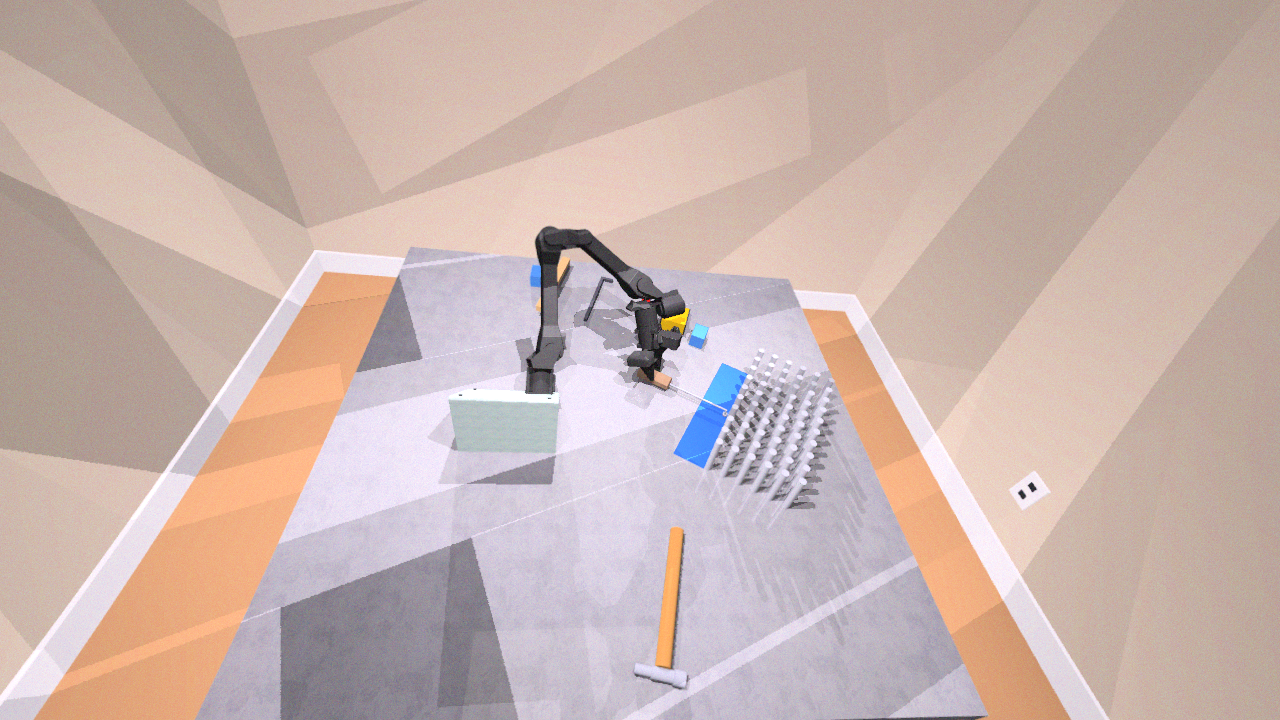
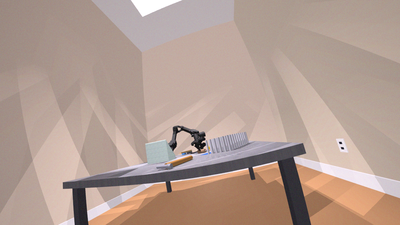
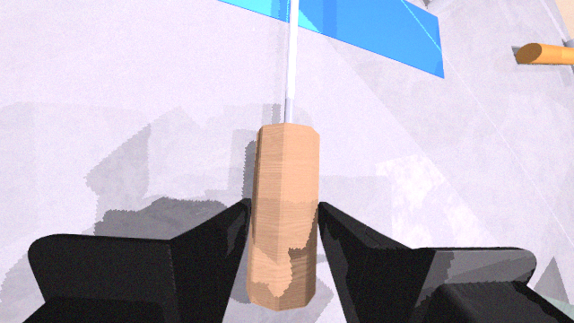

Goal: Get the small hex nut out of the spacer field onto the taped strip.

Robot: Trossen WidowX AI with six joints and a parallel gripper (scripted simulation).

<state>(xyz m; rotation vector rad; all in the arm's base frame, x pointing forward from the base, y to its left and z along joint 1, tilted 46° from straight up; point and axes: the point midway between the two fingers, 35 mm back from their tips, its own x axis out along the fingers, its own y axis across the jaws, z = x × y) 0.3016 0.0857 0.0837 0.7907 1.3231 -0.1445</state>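
Note:
My gripper (image 1: 652, 373) (image 3: 284, 207) is shut on the wooden handle (image 1: 660, 382) (image 3: 289, 161) of a thin metal-rod tool, low over the table. The rod (image 1: 693, 396) (image 3: 292, 58) reaches across the blue taped strip (image 1: 697, 445) (image 3: 381, 38). Its far end is at the front edge of the standing metal spacers (image 1: 791, 493) (image 2: 227, 143), beyond the top of the wrist view. The grey spacers appear upright in rows. I cannot make out the hex nut for certain; a tiny pale shape shows at the rod's end in the top view.
An orange-handled hammer (image 1: 669, 600) (image 2: 178, 161) (image 3: 544, 54) lies nearer the top camera. A pale green block (image 1: 505, 422) (image 2: 156, 152) stands by the arm's base. A black L-shaped tool (image 1: 594, 298), a yellow object (image 1: 675, 321) and a blue cube (image 1: 699, 335) lie behind the gripper.

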